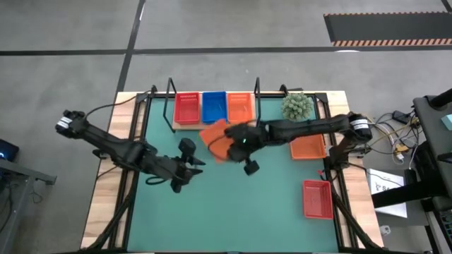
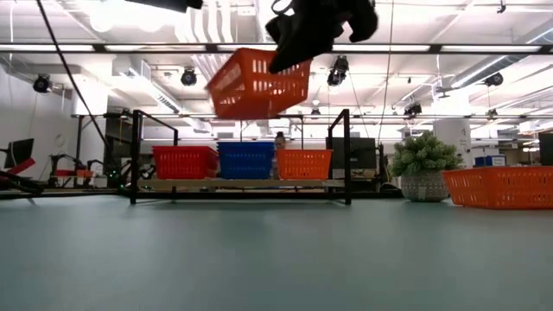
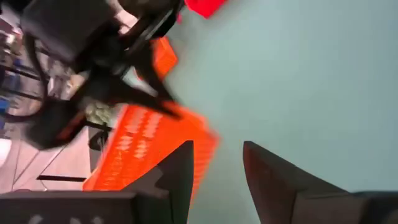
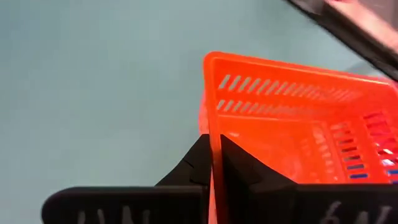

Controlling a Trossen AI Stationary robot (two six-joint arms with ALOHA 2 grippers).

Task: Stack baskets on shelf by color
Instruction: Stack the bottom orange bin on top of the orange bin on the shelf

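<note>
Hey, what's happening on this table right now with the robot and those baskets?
The right hand is shut on the rim of an orange basket and holds it tilted in the air in front of the shelf. On the shelf sit a red basket, a blue basket and another orange one, side by side. The left hand is open and empty over the table. A further orange basket and a red one lie on the table's right side.

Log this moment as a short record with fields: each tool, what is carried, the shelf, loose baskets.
right tool: shut on the rim of the orange basket, held tilted in the air in front of the shelf
left tool: open, empty, over the table
shelf: red, blue and orange baskets side by side
loose baskets: another orange basket, red basket
</note>
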